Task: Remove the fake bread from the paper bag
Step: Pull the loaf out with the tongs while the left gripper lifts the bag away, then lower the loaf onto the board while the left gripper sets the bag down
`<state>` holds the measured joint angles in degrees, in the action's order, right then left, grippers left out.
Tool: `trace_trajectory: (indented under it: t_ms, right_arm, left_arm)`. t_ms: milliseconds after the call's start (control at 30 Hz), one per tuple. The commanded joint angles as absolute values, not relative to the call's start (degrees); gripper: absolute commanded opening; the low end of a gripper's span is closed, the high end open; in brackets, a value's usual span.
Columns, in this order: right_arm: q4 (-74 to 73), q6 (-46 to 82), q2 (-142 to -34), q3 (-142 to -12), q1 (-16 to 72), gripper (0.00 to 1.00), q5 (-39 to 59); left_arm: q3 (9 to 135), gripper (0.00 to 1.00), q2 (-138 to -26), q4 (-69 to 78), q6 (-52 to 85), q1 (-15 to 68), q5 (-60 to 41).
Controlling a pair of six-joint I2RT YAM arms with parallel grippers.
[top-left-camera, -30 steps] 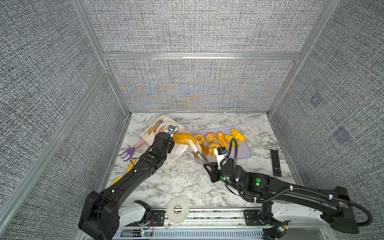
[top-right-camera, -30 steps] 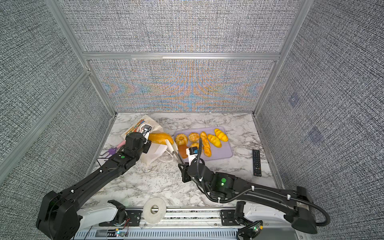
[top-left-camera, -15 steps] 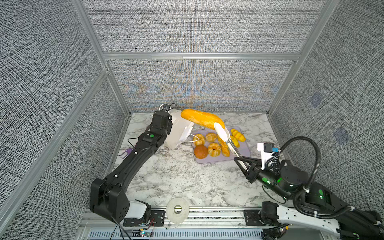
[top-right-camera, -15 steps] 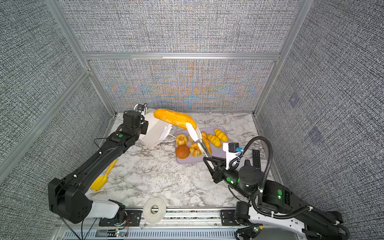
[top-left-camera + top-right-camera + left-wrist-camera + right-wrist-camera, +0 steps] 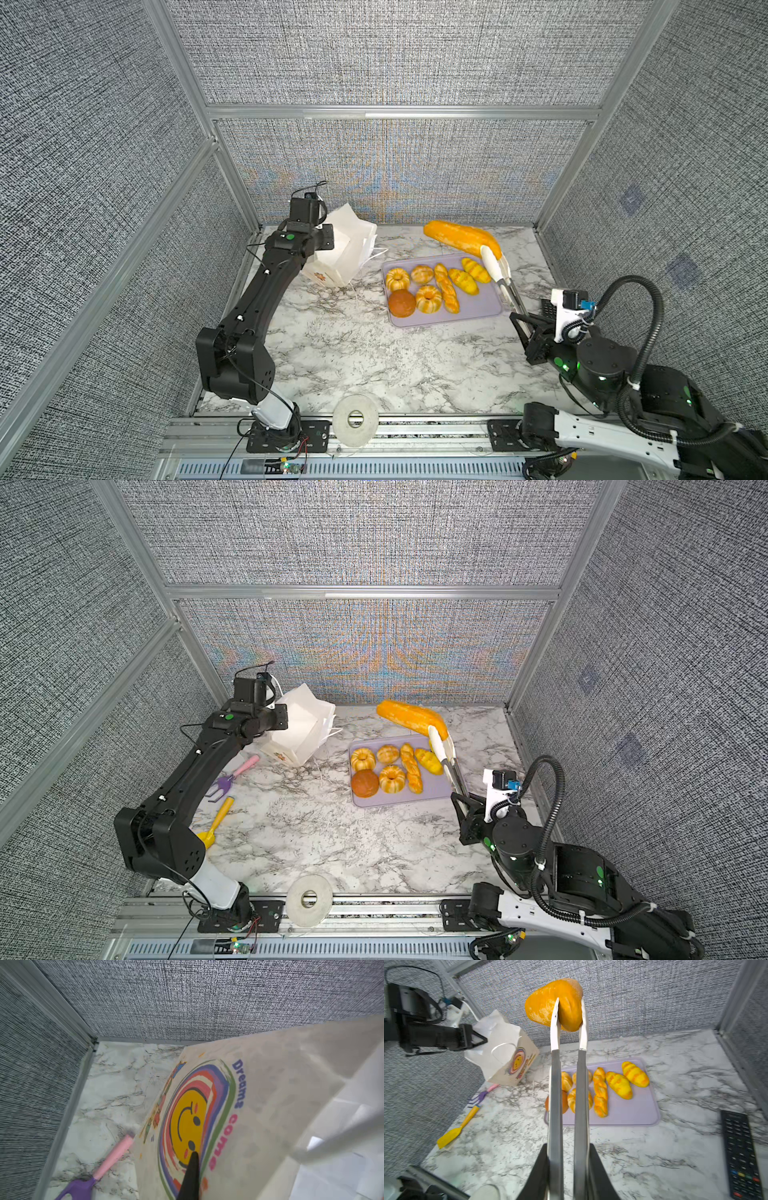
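My right pincer (image 5: 568, 1148) is squeezed narrow around the handles of a pair of metal tongs (image 5: 556, 1084). Far out ahead of it, the tongs' pale tips pinch the long loaf (image 5: 550, 1005). The loaf hangs in the air beyond and above the pincer, past the far edge of the lavender tray (image 5: 633, 1113), which lies on the table just ahead of and below the pincer.

The tips bite the loaf near one end only, so most of its length sticks out sideways toward my left pincer (image 5: 478, 1040). I judge it light and stiff, a moulded toy. Its skin is glossy and rounded, though, so it could swivel or slide between the smooth tips. A hold across its middle, on the narrow width, would sit steadier. With this end grip I would move slowly and lay it down flat.

The rest of the fake bread (image 5: 448, 289), seven smaller pieces, lies on the tray between the right pincer and the loaf.

My left pincer is clamped on the paper bag (image 5: 351, 253), off to the left of the tongs, and holds it tilted with its open top raised. The paper looks thin and quick to crease. I cannot see inside the bag, but I judge it empty.
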<state>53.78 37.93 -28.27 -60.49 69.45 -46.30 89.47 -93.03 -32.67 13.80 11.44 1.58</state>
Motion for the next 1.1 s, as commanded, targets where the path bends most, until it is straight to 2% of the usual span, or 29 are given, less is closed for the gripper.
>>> trace_trajectory:
  t_ms: [0, 300, 733, 1067]
  right_arm:
    - [55.5, 39.8, -27.2, -59.7, 69.5, 0.00, -51.4]
    - [62.1, 42.6, -29.7, -61.1, 69.4, 0.00, -51.4]
    - [62.3, 42.9, -32.8, -60.4, 69.2, 0.00, -51.1]
    - [60.7, 41.1, -35.2, -60.4, 67.6, 0.00, -50.0]
  left_arm:
    - [89.0, 0.00, -94.2, -33.9, 21.8, 7.4, -11.2]
    - [91.2, 0.00, -101.8, -32.4, 32.4, -1.7, -36.3]
    - [98.3, 0.00, -101.5, -37.3, 31.6, -2.0, -34.8]
    - [96.3, 0.00, -101.7, -35.8, 30.2, -1.9, -34.0]
